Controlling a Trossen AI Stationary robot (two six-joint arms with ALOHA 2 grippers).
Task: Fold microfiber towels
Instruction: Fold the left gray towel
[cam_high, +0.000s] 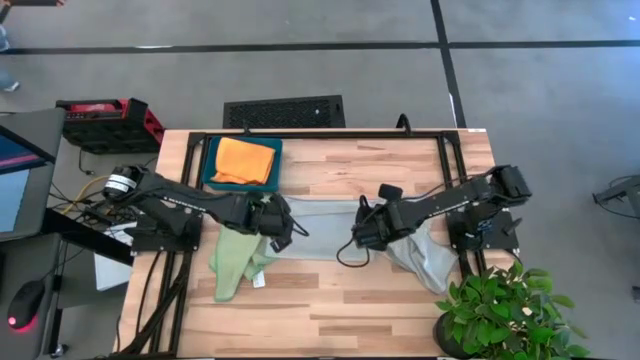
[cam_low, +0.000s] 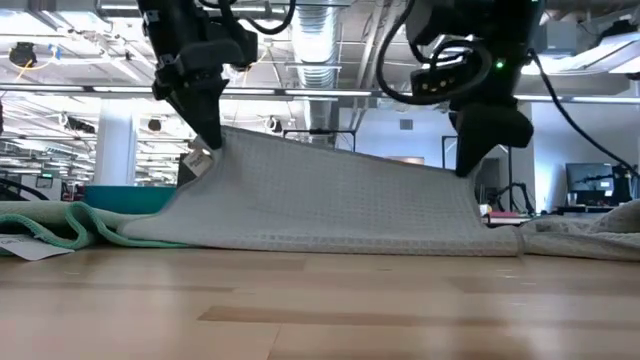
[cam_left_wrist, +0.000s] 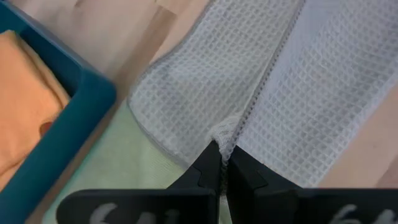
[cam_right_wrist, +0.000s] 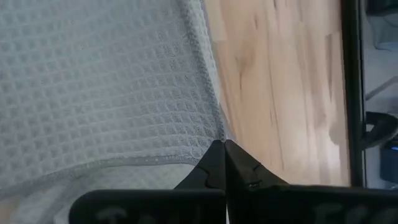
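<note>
A pale grey towel (cam_high: 322, 226) hangs between my two grippers; in the low view it slopes down like a tent, with its lower edge (cam_low: 330, 243) on the table. My left gripper (cam_high: 283, 228) is shut on its left upper end and my right gripper (cam_high: 357, 235) on its right upper end. A light green towel (cam_high: 238, 262) lies crumpled on the table under my left arm. An orange towel (cam_high: 246, 160) lies folded in the teal tray (cam_high: 208, 165). A second grey towel (cam_high: 426, 258) lies bunched under my right arm. My left gripper pinches the grey towel between its two fingers at a hemmed edge (cam_left_wrist: 227, 138), slanting down from above. A hem line runs away from the fingers over more cloth, so it may hold several layers. The held end (cam_low: 207, 152) is lifted and the cloth slopes down to the table. My right gripper pinches the towel's corner (cam_right_wrist: 210, 140) between its two fingers, where two hemmed edges meet, slanting down from above. That corner (cam_low: 466, 166) is lifted clear, and the cloth runs fairly taut across to the other gripper.
A potted plant (cam_high: 500, 310) stands at the table's near right corner. A black frame rail (cam_high: 330, 134) runs along the far side. Bare wood (cam_high: 340, 300) lies toward the near edge.
</note>
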